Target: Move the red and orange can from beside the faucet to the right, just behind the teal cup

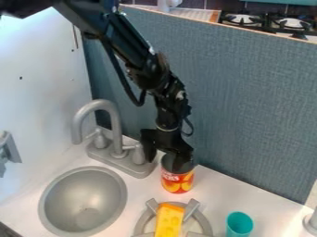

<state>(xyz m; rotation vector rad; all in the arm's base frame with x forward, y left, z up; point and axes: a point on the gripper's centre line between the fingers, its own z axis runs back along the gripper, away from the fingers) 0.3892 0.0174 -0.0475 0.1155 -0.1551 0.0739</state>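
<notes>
The black gripper (165,159) hangs over the counter just right of the grey faucet, its two fingers spread apart. One finger is at the mouth of an orange-red can (178,182); whether it goes inside or passes in front of the rim I cannot tell. The other finger is left of the can, beside the faucet's right handle (138,154). The can stands upright with a dark top. In front of it, a yellow cheese-like block (169,221) lies on a grey round burner grate (145,223). A teal cup (239,225) stands to the right of the grate.
A grey sink bowl (84,199) is set in the white counter (223,192) at the left, below the faucet (111,118). A tall blue-grey panel (248,106) rises close behind the can. Part of a grey object (312,223) shows at the right edge.
</notes>
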